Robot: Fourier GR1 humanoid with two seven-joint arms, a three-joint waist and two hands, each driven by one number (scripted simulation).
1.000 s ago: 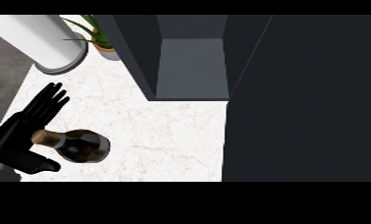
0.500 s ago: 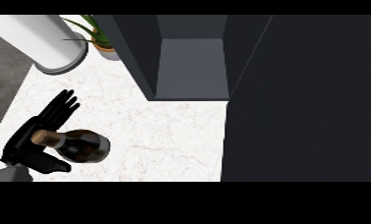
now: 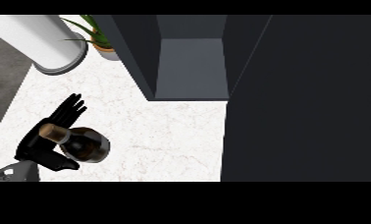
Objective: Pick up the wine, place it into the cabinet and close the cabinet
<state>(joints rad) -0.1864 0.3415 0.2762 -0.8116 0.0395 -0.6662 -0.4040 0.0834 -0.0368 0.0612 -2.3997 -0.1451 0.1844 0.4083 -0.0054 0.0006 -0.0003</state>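
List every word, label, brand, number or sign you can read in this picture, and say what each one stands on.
None: there is no readable text anywhere in the head view.
The wine bottle, seen from above next to the left hand, shows no label.
The cabinet, its open door, the white cylinder, the potted plant and the counter bear no writing.
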